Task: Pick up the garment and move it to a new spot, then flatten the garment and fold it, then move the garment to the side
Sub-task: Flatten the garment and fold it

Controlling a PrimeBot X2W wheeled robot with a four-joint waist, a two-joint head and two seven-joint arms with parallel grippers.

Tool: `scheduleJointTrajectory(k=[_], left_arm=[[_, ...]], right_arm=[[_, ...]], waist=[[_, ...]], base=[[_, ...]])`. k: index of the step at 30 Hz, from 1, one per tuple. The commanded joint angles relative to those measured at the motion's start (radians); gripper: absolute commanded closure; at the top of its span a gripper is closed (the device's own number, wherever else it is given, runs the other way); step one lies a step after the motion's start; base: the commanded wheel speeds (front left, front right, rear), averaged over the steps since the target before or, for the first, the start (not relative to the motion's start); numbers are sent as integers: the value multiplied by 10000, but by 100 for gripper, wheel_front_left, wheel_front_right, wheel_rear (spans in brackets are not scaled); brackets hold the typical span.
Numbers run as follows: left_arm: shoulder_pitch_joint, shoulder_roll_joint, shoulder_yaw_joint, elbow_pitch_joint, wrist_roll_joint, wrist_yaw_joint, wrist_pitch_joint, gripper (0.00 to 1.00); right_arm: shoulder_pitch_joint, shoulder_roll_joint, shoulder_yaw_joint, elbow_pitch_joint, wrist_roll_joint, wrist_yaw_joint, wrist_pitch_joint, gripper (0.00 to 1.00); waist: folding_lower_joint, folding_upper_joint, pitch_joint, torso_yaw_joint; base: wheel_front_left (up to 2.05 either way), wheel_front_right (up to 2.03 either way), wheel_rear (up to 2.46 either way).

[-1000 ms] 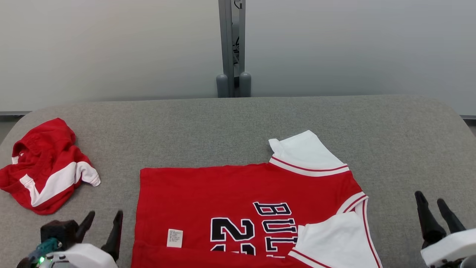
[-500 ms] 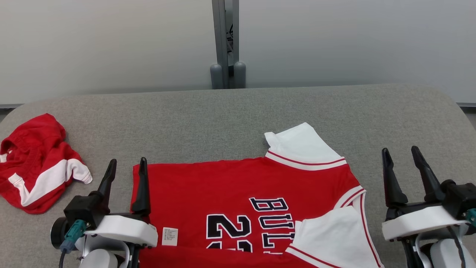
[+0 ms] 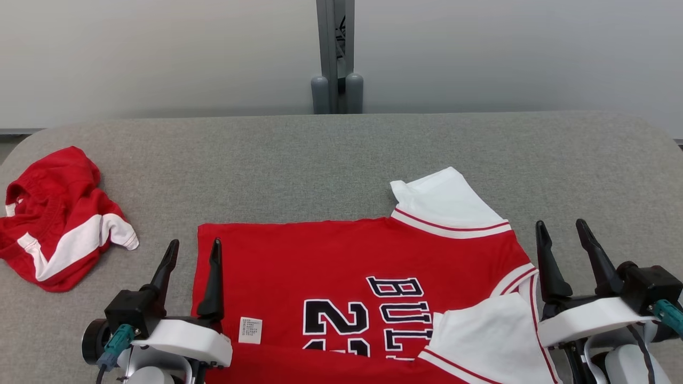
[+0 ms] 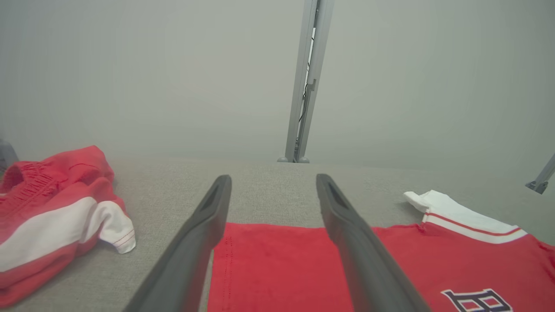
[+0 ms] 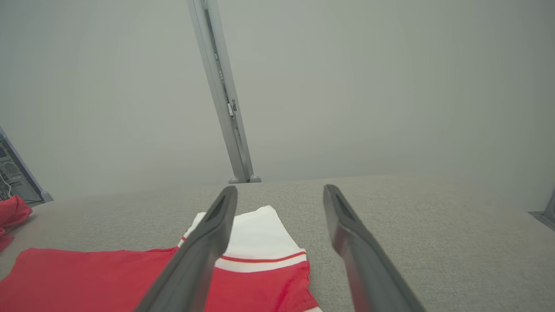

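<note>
- Garment (image 3: 341,256), a red jersey with white sleeves, lies flat on the near middle of the grey table (image 3: 320,154).
- Far left: crumpled red-and-white shorts (image 3: 58,224), well apart.
- Left gripper (image 3: 195,244): jaws spread, empty, at the garment's left edge.
- Right gripper (image 3: 560,223): jaws spread, empty, just beside its right end.
</note>
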Motion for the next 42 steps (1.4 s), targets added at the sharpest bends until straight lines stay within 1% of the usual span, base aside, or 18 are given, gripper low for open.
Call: scheduleJointTrajectory(k=[1,3,5,6,7,12,13,14,17,21,26,30,33,35,36,37,42], left_arm=[[-178,30,49,31,54,-65,-32,0],[-291,17,76,252,-72,-122,-33,0],[-474,9,28,566,119,-64,-31,0],[-1017,91,42,1344,452,33,-31,0],[-1884,470,23,2504,714,46,1,0],[-3549,1106,-129,4451,980,-110,647,0],[-4059,1282,-254,5117,1072,-236,1008,0],[-4306,1382,-317,5418,1099,-313,1146,0],[-4810,1531,-569,6123,1257,-465,1453,0],[-5313,1608,-866,6791,1356,-648,1495,0],[-5681,1567,-1070,7400,1493,-562,1616,0],[-5951,1460,-1222,7795,1550,-487,1471,0],[-6163,1424,-1316,8075,1561,-519,1324,0],[-6228,1377,-1411,8289,1585,-581,1301,64],[-6274,1375,-1458,8377,1589,-603,1293,98],[-6314,1397,-1486,8445,1577,-634,1239,100],[-6524,1222,-1597,8701,1448,-705,942,100]], right_arm=[[-111,-105,-44,29,25,2,-56,0],[-313,-232,-51,123,71,2,-54,0],[-441,-255,-47,149,95,2,-55,0],[-630,-267,41,101,117,2,-55,0],[-824,-238,213,51,198,2,-55,0],[-1030,-167,355,-74,331,2,-57,0],[-1057,-173,422,-56,379,2,-55,0],[-1064,-169,445,-49,419,2,-55,0],[-1152,-156,451,-35,460,2,-55,0],[-1193,-167,369,-50,538,2,-56,0],[-1242,-202,340,-87,563,2,-56,0],[-1212,-227,328,-78,527,2,-56,0],[-1240,-241,305,-42,492,2,-56,0],[-1260,-248,286,-20,483,2,-56,0],[-1276,-250,278,-8,482,2,-56,0],[-1291,-251,275,-4,475,2,-56,0],[-1395,-406,259,118,427,2,-57,0]], waist=[[0,-1,111,96],[0,-1,322,227],[0,-1,501,282],[0,-1,801,248],[0,-1,1145,105],[0,-1,1615,-178],[0,-1,1726,-303],[0,-1,1777,-359],[0,-1,1905,-492],[0,-1,2033,-565],[0,-1,2168,-572],[0,-1,2262,-570],[0,-1,2309,-560],[0,-1,2321,-552],[0,-1,2323,-544],[0,-1,2325,-533],[0,-1,2343,-376]], base=[[0,0,0],[0,0,0],[0,0,0],[0,0,0],[0,0,0],[0,0,0],[0,0,0],[0,0,0],[0,0,0],[0,0,0],[0,0,0],[0,0,0],[0,0,0],[0,0,0],[0,0,0],[0,0,0],[0,0,0]])
